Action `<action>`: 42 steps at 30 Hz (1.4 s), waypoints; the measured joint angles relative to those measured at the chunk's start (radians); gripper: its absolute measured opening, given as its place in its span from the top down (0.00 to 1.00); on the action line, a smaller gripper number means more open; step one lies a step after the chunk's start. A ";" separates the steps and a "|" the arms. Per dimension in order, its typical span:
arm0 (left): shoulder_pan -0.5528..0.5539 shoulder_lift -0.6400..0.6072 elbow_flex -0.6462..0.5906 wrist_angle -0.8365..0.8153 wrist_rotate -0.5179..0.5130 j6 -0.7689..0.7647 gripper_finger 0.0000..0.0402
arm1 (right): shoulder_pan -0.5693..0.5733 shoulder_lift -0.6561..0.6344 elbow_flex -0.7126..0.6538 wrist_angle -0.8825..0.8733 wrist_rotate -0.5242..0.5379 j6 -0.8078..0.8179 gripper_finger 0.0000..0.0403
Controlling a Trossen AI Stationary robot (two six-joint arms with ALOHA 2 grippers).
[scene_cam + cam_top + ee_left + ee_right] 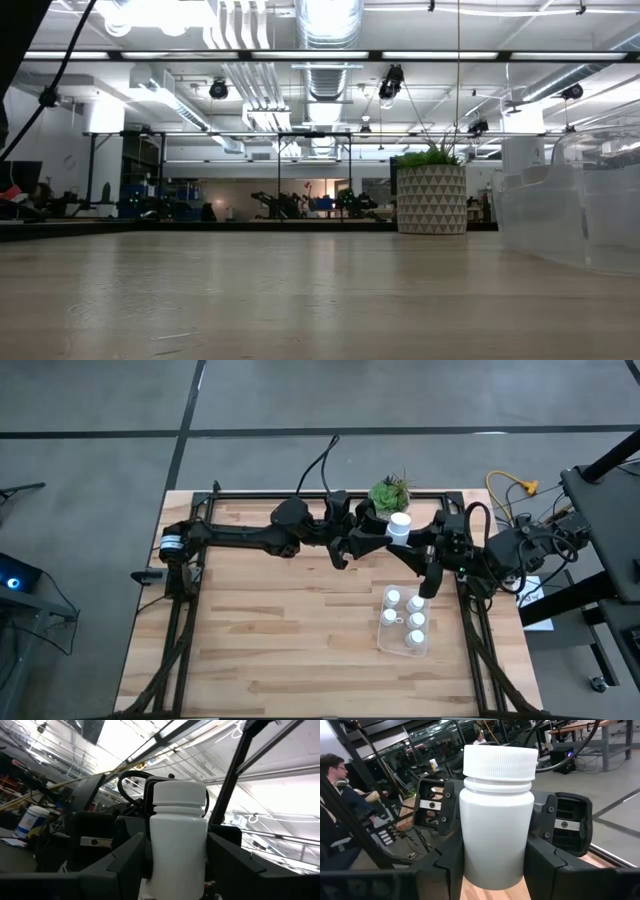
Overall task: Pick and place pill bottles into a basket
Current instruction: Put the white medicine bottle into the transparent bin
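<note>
Above the far side of the tabletop (270, 650), just in front of the potted plant (390, 492), both arms meet on one pill bottle (400, 525). The left pincer (378, 532) is clamped on the bottle from the left and the right pincer (412, 536) is clamped on it from the right, the bottle upright with its cap on top. Nearer and to the right stands the clear basket (383, 638), holding five more bottles (416, 621).
</note>
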 joint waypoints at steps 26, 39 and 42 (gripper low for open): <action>-0.009 0.000 0.000 -0.001 0.039 0.001 0.67 | -0.034 0.037 0.000 0.044 -0.053 0.025 0.67; 0.000 0.000 -0.003 -0.014 0.032 -0.006 0.68 | -0.014 -0.015 0.000 -0.049 -0.105 0.039 0.56; 0.000 0.001 -0.003 -0.022 0.026 -0.006 0.69 | 0.001 -0.048 -0.002 -0.103 -0.110 0.066 0.56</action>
